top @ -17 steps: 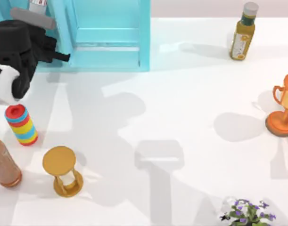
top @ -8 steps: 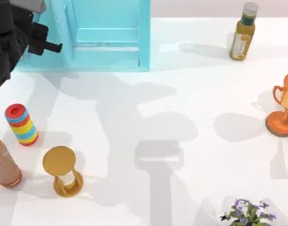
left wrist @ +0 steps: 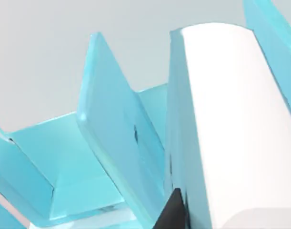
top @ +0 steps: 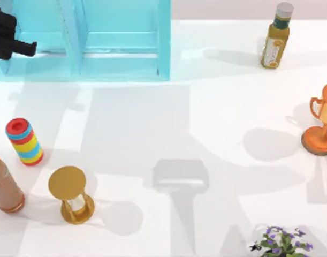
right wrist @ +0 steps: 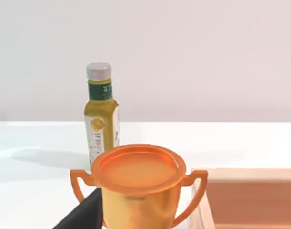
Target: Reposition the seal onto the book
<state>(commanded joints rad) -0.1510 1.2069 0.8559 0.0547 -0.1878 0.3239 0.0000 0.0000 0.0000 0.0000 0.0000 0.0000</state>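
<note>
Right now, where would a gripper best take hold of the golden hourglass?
Probably its narrow middle, approached level from the top view's right: the hourglass stands upright, its wide round cap overhangs the middle, and a brown bottle stands close on its left.

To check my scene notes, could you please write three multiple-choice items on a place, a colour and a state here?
1. Where is the left gripper? A beside the turquoise shelf unit; B over the trophy; C above the flowers.
2. What colour is the cap of the bottle? A red; B grey; C black.
3. How does the hourglass stand? A on its side; B broken apart; C upright.
Key: A, the top view shows it at the shelf unit's left end; B, the cap is grey in the top and right wrist views; C, its top disc sits over its base.
</note>
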